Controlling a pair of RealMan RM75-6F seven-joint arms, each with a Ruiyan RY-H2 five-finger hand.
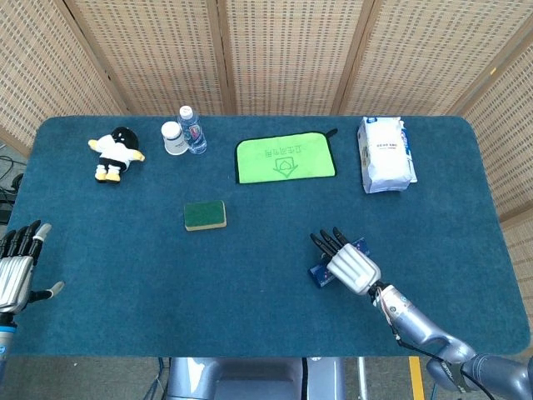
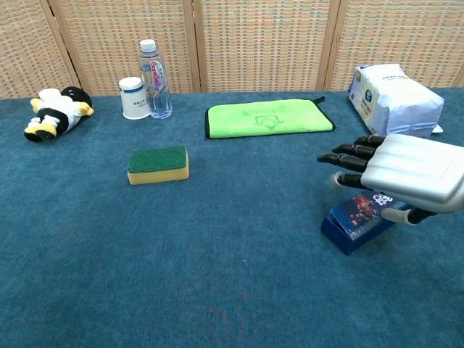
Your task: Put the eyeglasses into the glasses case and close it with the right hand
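The blue glasses case [image 2: 353, 221] lies on the table at the front right, its patterned lid [image 2: 362, 208] folded down almost flat over the base. My right hand [image 2: 406, 177] hovers flat just above it, fingers [image 2: 348, 154] stretched out to the left and slightly apart, thumb touching the lid. From the head view the right hand [image 1: 346, 262] hides most of the case [image 1: 317, 273]. The eyeglasses do not show in either view. My left hand [image 1: 17, 271] hangs at the table's front left edge, fingers spread and holding nothing.
A green-and-yellow sponge [image 2: 158, 164] sits mid-left. Along the back stand a toy penguin [image 2: 54, 109], a white cup [image 2: 133, 97], a water bottle [image 2: 156, 69], a green cloth [image 2: 268, 118] and a white package [image 2: 395, 101].
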